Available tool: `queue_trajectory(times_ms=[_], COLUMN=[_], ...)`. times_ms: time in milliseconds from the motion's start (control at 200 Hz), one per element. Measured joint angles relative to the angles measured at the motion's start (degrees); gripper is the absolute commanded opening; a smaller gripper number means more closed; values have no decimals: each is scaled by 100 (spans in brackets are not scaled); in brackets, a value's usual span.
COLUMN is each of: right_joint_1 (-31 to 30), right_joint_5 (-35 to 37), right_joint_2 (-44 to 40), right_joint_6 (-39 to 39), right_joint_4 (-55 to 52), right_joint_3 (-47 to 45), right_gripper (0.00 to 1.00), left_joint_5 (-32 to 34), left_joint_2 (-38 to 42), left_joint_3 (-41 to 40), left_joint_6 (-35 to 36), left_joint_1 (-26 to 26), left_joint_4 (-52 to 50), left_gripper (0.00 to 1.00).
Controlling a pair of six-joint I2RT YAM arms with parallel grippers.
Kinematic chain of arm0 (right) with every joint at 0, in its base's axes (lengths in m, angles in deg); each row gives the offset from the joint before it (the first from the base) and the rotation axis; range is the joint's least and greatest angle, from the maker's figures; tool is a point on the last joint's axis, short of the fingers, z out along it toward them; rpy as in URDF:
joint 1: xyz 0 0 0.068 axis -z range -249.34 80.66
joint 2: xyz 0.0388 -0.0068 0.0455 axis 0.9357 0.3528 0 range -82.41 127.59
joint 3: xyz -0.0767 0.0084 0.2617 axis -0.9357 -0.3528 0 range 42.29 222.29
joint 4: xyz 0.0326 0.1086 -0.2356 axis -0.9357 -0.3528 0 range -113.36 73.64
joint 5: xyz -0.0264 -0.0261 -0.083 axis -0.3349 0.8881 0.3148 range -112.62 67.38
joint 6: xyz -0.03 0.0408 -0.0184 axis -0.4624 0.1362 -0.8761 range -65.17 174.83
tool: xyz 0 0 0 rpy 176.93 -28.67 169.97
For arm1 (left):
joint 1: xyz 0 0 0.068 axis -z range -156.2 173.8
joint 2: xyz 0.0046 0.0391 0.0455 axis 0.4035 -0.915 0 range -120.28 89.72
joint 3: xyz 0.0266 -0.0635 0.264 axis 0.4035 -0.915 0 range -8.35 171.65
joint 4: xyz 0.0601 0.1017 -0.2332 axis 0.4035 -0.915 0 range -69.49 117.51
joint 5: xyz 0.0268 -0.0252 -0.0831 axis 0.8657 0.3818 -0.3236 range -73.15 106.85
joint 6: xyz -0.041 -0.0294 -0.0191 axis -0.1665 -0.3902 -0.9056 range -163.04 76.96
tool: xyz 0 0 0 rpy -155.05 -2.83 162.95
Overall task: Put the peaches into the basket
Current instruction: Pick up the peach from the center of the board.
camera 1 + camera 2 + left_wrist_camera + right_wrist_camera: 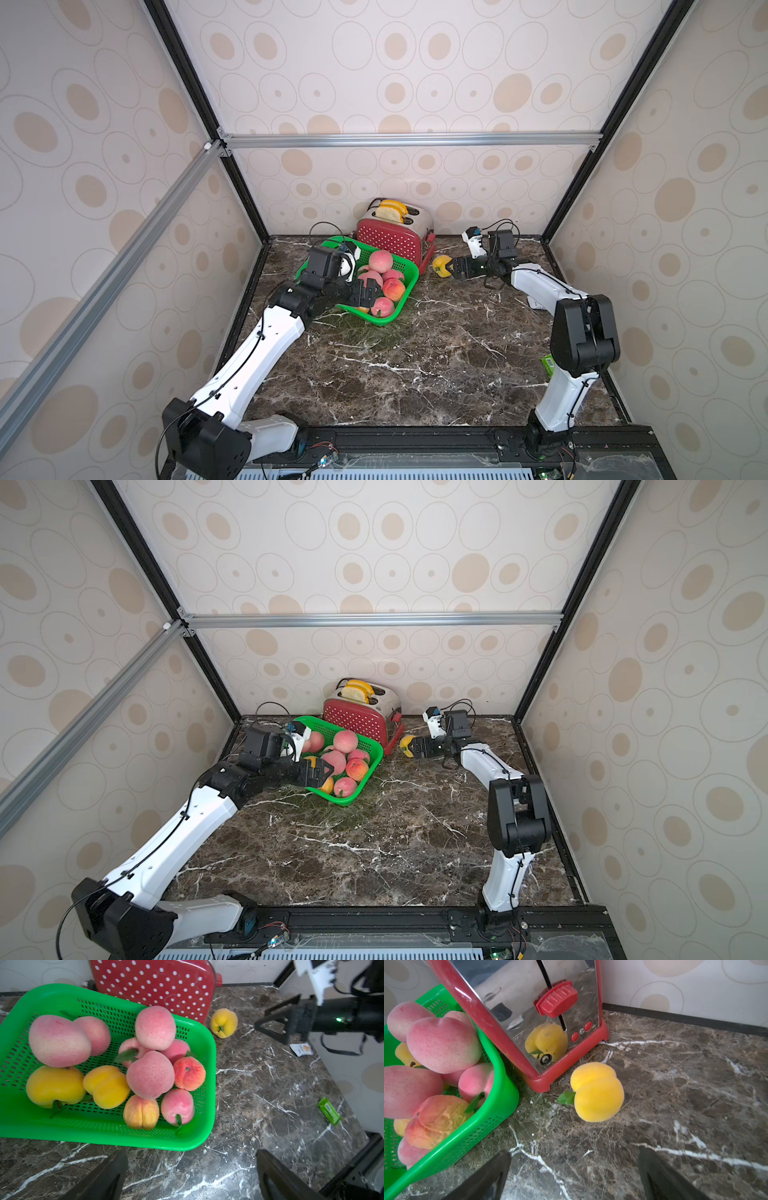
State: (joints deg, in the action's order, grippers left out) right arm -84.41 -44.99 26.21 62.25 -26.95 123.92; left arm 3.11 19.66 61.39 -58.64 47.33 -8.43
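The last loose fruit, a yellow peach [596, 1093], is found on the marble table [685, 1095] just beside the lever end of the red toaster [512, 1028] and near the corner of the basket [104, 1132]. It lies directly ahead of the right gripper [575, 1178]. Being round, it is judged likely to be nudged and rolled toward the toaster base or the back wall if it is met by one finger before the other. A finger could also be caught on the toaster's red foot if the approach is made too close to it. The peaches [150, 1076] in the basket are heaped, several pink ones resting on others, so a fruit may be knocked over the low rim if the yellow one is dropped onto the heap. The left gripper [191, 1174] is seen in both top views over the basket's near side, so a clash between the arms is risked at delivery unless that arm is drawn clear. The right fingers [483, 1180] are spread wide, with nothing held and the peach not touched. The left fingers [104, 1178] are likewise held wide apart and empty, and no fruit is touched by them.
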Motion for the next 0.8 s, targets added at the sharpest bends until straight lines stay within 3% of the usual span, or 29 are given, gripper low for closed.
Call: queue_trajectory(times_ms=[406, 801], right_joint_1=[0, 168], right_joint_5=[-173, -79], right_joint_2=[1088, 1692], right_joint_6=[-350, -514], right_joint_4=[-817, -1106], right_joint_3=[1392, 1991], right_gripper=[100, 100], left_joint_5=[-409, -538], left_joint_2=[199, 201], left_joint_3=[-328, -671], left_joint_6=[201, 195], left_joint_1=[192, 195], left_joint_4=[-111, 138], left_gripper=[99, 99])
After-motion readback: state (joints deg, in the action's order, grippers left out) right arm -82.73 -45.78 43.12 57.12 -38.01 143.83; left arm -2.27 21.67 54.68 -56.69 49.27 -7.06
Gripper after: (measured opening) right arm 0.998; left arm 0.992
